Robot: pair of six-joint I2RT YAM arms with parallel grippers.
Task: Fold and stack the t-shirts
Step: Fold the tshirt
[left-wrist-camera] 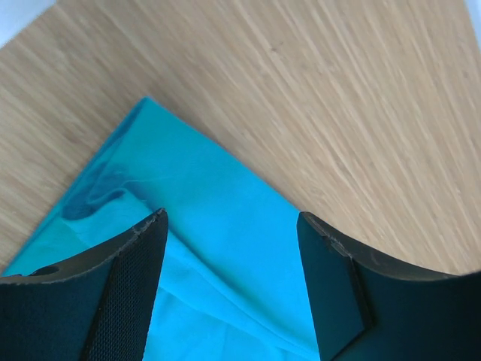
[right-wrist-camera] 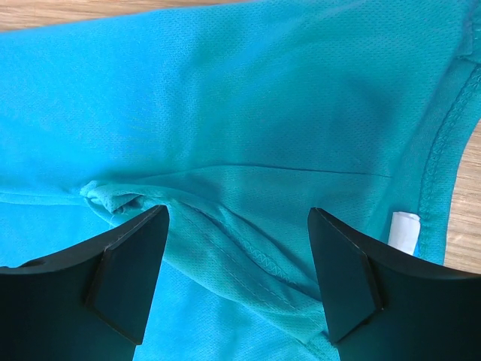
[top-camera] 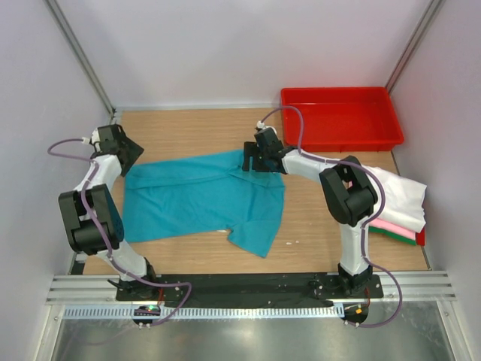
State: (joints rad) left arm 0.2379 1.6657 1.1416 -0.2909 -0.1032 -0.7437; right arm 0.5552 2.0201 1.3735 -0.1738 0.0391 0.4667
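A teal t-shirt [top-camera: 203,197] lies spread and rumpled on the wooden table. My left gripper [top-camera: 129,156] hovers over its far left corner. In the left wrist view that gripper [left-wrist-camera: 233,226] is open, and a soft fold of the teal t-shirt [left-wrist-camera: 210,248] lies between the fingers. My right gripper [top-camera: 252,158] sits at the shirt's far right edge by the neck. In the right wrist view it [right-wrist-camera: 238,218] stands open over a stitched seam ridge [right-wrist-camera: 263,259], with the white neck label [right-wrist-camera: 404,231] just to the right. Folded white [top-camera: 400,197], pink [top-camera: 392,225] and green [top-camera: 400,235] t-shirts are stacked at the right.
A red plastic tray [top-camera: 340,119] stands at the far right corner. The right arm's elbow [top-camera: 347,194] rises between the teal shirt and the folded stack. White walls close in on both sides, and bare wood [top-camera: 188,128] shows beyond the shirt.
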